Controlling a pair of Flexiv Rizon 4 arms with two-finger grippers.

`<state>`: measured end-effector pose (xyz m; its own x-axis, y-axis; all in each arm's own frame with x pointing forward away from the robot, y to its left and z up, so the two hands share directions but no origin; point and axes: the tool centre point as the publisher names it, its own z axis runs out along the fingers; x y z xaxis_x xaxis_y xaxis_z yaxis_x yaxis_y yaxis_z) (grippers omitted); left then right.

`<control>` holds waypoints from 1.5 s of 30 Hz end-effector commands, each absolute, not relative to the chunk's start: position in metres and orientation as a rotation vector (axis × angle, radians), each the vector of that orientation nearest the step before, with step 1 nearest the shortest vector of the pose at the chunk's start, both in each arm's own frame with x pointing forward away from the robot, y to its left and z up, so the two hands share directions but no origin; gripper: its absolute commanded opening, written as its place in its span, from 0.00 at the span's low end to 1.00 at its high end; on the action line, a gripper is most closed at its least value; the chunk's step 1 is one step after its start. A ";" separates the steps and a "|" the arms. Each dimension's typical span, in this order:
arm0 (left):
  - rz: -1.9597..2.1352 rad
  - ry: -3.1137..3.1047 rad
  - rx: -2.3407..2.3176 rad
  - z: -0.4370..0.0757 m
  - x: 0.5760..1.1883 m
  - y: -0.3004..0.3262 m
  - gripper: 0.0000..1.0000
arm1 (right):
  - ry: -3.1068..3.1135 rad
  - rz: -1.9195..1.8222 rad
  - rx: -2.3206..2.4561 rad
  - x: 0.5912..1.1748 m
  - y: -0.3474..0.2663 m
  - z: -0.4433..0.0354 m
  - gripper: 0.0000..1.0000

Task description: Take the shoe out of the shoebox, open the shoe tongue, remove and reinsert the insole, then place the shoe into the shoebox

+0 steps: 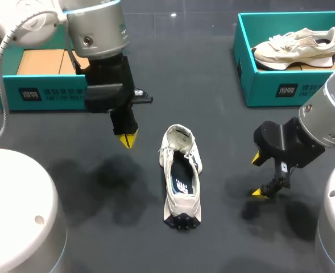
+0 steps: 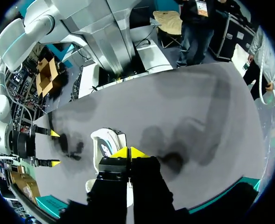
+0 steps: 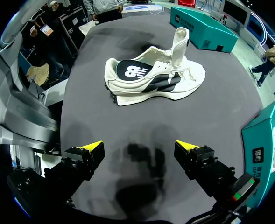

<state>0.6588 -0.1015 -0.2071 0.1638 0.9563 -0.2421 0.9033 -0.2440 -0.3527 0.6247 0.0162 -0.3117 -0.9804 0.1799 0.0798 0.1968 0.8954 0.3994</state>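
Shoe [image 1: 295,48] inside right shoebox [image 1: 268,73]; second shoe [image 1: 181,177] out on table [image 1: 224,131]

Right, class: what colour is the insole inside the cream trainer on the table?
The insole is black with white print; right wrist view.

Shoe [image 1: 181,176] on the table at mid-table. My left gripper [image 1: 127,138] is left of it, a bit farther back; my right gripper [image 1: 258,176] is right of it. Left shoebox [image 1: 53,94] sits in the far left corner, right shoebox [image 1: 269,88] in the far right, with a second shoe [image 1: 295,48] in it.
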 end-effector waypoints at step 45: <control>0.251 -1.568 -2.493 -0.327 0.643 -0.197 0.00 | -3.046 -0.585 -0.350 0.608 -0.027 -0.294 1.00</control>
